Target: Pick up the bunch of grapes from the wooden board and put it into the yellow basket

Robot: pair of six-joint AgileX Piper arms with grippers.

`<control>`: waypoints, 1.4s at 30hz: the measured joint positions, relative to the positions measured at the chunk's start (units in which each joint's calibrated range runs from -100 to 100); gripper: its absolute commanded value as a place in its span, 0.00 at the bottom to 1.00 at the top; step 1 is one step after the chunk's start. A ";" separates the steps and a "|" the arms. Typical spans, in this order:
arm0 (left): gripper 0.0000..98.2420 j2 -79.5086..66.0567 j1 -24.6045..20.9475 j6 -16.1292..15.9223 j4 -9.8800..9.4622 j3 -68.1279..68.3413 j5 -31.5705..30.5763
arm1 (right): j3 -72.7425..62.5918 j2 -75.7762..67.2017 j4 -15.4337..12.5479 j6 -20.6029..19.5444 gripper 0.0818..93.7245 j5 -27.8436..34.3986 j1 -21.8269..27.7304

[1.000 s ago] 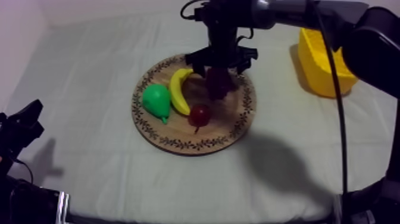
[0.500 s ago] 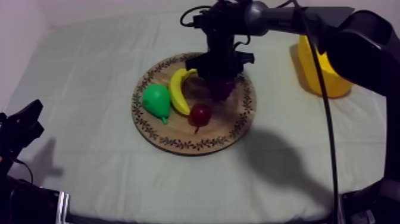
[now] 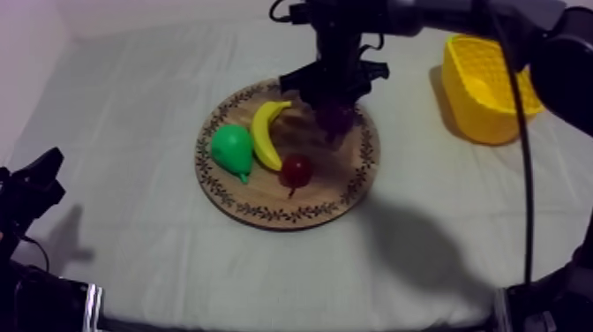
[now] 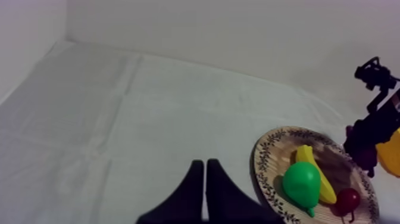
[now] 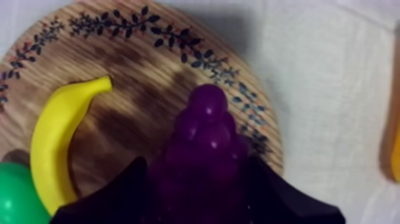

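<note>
Over the far half of the wooden board, the right gripper is closed round the bunch of grapes. In the right wrist view its two black fingers press the bunch on either flank, with the narrow end pointing away from the wrist. In the left wrist view the bunch hangs at the board's far rim. Whether its lowest berries touch the wood cannot be told. The left gripper rests at its own side of the table, fingers together as a narrow wedge with nothing between them.

On the board lie a banana, a pear and a small red fruit, all apart from the bunch. The banana is the nearest. The yellow basket stands well apart, towards the right arm's side.

Assessment of handling: the bunch is judged a light toy of moulded, glossy berries, stiff or only slightly yielding. The rounded surfaces offer poor purchase and could slip or pivot under a narrow pinch. The present hold across the broad part is judged the sounder choice, since the berries there give the pads hollows to seat in. The tapered end would roll out. The carry to the basket calls for steady travel and a release low over the basket.
</note>
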 measured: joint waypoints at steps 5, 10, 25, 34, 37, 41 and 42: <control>0.00 0.00 0.00 0.00 0.00 0.00 -0.10 | 2.17 -5.56 0.89 0.80 0.31 1.49 0.76; 0.00 0.00 0.00 0.00 0.00 0.00 -0.03 | 4.17 -12.02 1.83 2.12 0.31 2.62 2.80; 0.00 0.00 0.00 0.00 0.00 0.00 -0.03 | 6.81 -23.37 4.77 9.48 0.31 -2.72 14.45; 0.00 0.00 0.00 0.00 0.00 0.00 -0.03 | 9.78 -24.29 5.32 13.17 0.31 -9.46 21.37; 0.00 0.00 0.00 0.00 0.00 0.00 -0.03 | 10.88 -24.41 5.32 13.94 0.31 -12.24 23.24; 0.00 0.00 0.00 0.00 0.00 0.00 -0.03 | 13.08 -25.00 5.32 14.39 0.31 -16.90 25.40; 0.00 0.00 0.00 0.00 0.00 0.00 -0.03 | 13.79 -25.05 5.26 14.51 0.31 -18.16 25.89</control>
